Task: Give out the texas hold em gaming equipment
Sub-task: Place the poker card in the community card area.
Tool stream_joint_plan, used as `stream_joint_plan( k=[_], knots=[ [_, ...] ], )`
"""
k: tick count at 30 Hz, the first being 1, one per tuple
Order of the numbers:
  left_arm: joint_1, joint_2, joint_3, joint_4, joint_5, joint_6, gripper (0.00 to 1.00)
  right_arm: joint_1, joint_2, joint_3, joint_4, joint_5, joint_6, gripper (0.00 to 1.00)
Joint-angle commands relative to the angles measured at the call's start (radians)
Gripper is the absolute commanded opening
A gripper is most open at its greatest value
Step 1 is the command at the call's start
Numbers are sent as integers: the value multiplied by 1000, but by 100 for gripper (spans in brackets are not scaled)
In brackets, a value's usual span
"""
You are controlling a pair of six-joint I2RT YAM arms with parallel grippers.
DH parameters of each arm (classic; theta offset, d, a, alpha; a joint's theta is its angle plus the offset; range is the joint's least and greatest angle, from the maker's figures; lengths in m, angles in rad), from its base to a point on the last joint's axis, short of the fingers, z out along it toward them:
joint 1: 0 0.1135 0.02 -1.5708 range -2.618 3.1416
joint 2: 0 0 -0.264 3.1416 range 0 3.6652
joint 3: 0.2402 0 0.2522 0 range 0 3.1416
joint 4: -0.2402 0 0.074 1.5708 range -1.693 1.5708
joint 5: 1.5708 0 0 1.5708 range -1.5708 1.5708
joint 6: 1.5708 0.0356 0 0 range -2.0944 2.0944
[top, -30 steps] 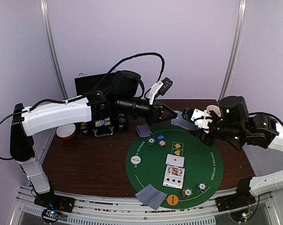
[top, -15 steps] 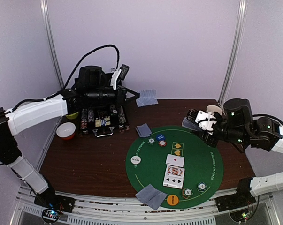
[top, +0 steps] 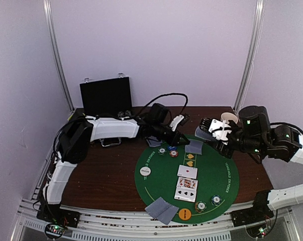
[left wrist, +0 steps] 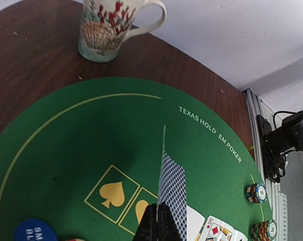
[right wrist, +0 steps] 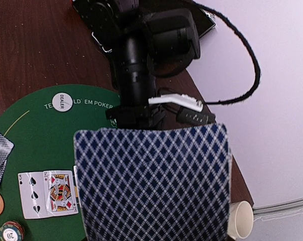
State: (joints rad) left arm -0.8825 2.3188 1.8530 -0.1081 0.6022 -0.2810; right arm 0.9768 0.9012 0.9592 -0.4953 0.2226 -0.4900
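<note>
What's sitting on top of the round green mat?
On the green mat: face-up cards, poker chips, a white dealer disc, an orange disc and face-down cards at its edge. The left hand pinches one more card over it. Anything under the cards or the arms is hidden.

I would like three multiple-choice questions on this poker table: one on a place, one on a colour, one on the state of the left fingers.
1. Where does the white dealer disc lie? A. on the green mat B. in the black case C. beside the mug
2. What colour is the disc at the mat's near edge? A. white B. blue C. orange
3. What are the left fingers doing? A. standing open B. gripping one playing card C. gripping a chip
Answers: 1 A, it rests on the felt; 2 C, the orange disc lies beside face-down cards; 3 B, they are shut on a blue-backed card.
</note>
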Motion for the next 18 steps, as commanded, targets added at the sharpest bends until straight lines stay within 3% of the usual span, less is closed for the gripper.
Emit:
stream_joint_plan(
  k=[1,12,18],
  knots=[
    [-6,96,125,-66,43,60,0,-1,0,-2,8,-5,5,44],
    [2,225,222,-152,-19,151,0,0,10,1,20,-20,9,44],
    [22,251,222,-203,21,186,0,0,4,6,12,-20,12,44]
  ],
)
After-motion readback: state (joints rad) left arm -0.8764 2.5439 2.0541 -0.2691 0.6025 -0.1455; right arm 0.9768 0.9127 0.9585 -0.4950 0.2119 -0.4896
